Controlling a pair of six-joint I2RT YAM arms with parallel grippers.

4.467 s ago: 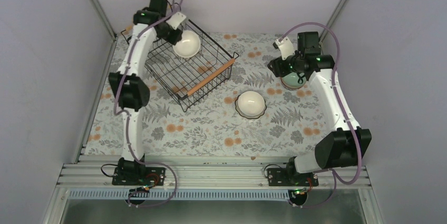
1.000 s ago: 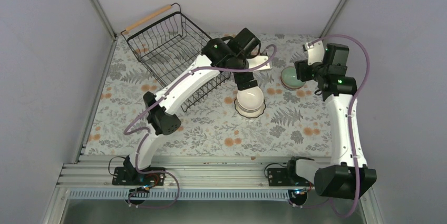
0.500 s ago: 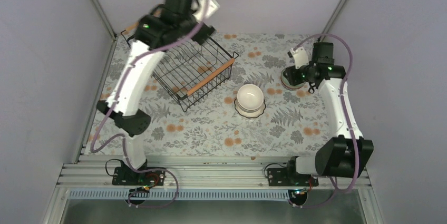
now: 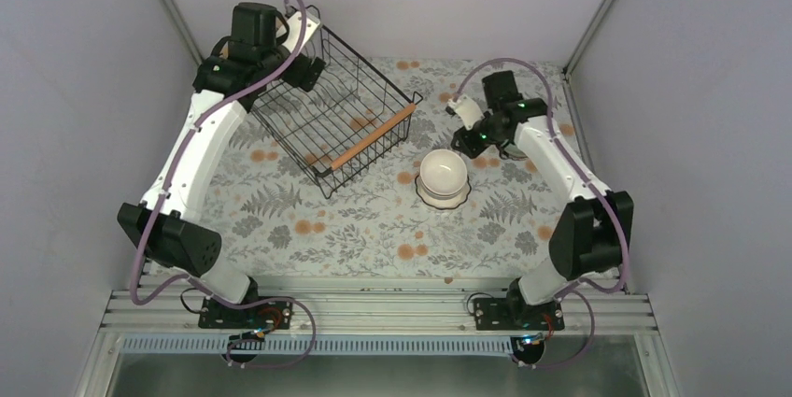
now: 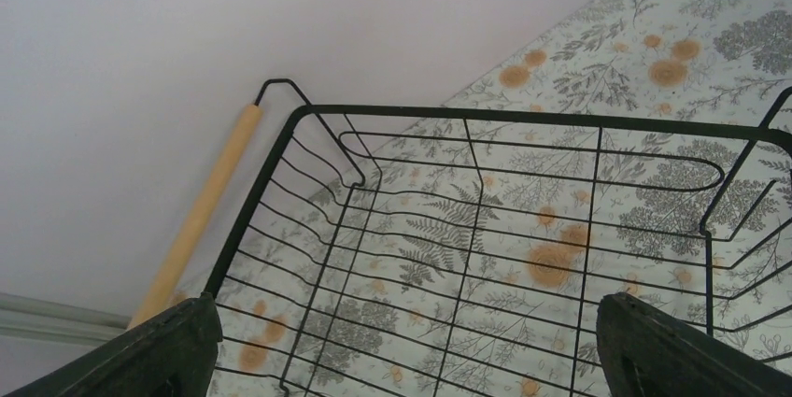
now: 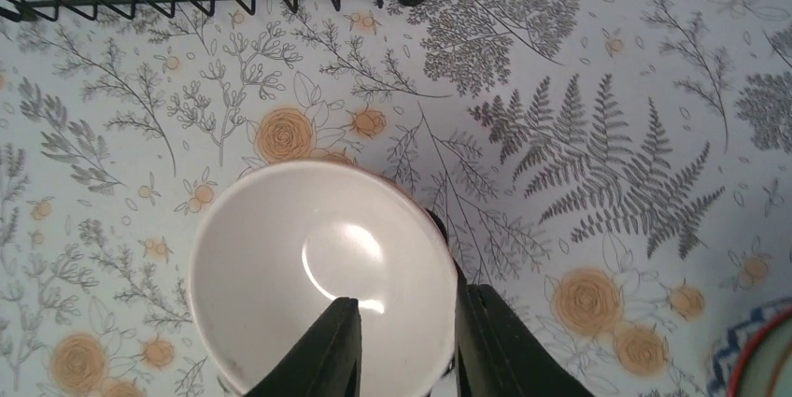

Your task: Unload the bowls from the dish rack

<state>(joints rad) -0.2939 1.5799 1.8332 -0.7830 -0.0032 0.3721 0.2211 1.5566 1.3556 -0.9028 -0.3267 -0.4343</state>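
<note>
One finger (image 6: 327, 350) of the right jaws hovers over the white bowl (image 6: 280, 257) and the other just outside its rim. The jaws are narrow, and they do not yet pinch the wall. This bowl is nested in a lower bowl (image 4: 439, 201) on the tabletop (image 4: 374, 229), right of the dish rack (image 4: 336, 112). A green-lined bowl (image 6: 770, 374) lies close by on the right arm's side. The rack's corner wire stands just beyond the white bowl.

The left jaws are spread wide, hanging above the rack's far end, with its wooden handle (image 5: 201, 210) hard against the back wall.

Half a second ago the right jaws hung over the green-lined bowl. A second ago the left arm reached across to the stack; it has since swung back over the rack.

Bare patterned tabletop lies open on the near side of the stack, towards the arm bases.
</note>
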